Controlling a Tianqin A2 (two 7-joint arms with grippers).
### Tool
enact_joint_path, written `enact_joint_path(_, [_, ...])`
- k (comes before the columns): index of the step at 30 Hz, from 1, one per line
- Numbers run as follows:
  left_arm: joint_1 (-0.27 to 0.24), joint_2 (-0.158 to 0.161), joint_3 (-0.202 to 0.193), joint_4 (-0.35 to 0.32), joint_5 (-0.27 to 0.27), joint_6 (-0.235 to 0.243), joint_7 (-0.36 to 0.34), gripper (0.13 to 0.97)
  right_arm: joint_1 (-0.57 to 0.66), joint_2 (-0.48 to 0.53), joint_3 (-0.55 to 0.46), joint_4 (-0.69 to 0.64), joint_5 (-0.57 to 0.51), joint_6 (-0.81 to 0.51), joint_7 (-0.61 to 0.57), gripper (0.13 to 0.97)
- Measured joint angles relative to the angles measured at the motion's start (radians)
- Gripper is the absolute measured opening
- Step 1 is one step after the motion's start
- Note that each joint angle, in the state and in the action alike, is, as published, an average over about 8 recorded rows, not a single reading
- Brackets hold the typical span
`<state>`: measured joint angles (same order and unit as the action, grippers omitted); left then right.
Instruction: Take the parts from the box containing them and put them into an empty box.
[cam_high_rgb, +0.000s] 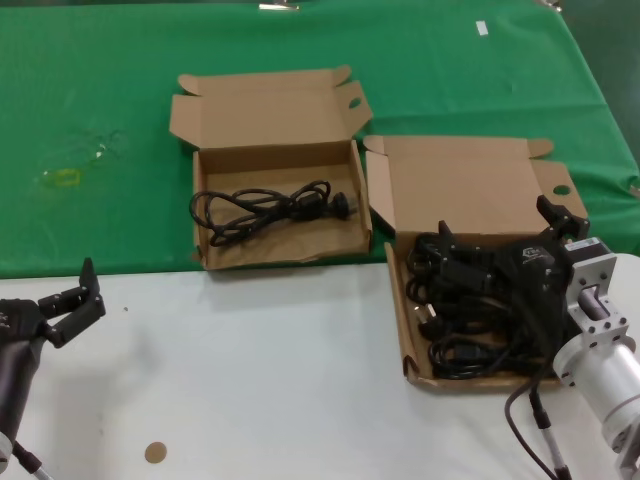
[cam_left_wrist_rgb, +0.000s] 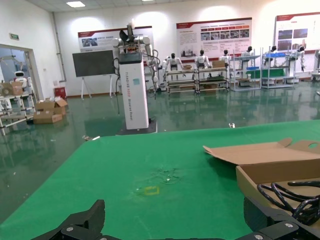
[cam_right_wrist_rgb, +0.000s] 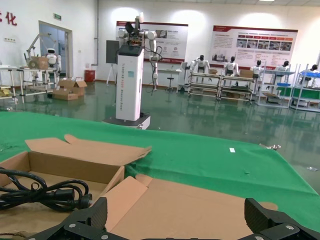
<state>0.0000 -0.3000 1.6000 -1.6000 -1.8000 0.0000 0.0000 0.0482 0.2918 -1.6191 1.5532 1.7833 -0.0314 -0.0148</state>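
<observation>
Pick phase, one cord already moved. Right end effector (cam_high_rgb: 495, 250) hangs over the long box (cam_high_rgb: 470, 190), fingers spread wide above the pile of black cords (cam_high_rgb: 470, 305), nothing gripped. The small box (cam_high_rgb: 270, 125) sits just beside it on the green cloth and holds one coiled cord (cam_high_rgb: 270, 208) (so not empty anymore). Left end effector (cam_high_rgb: 75, 300) parked low over the white tabletop (cam_high_rgb: 260, 390), open, idle. Next move probably: drop straight down, pinch a single cord out of the tangle, lift clear, carry left to the small box.
</observation>
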Motion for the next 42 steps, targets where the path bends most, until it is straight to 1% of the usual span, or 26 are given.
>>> enact_joint_path(42, [0.000,0.000,0.000,0.000,0.000,0.000,0.000,0.966,0.000,0.000,0.000,0.000,0.000,0.000,0.000,0.966])
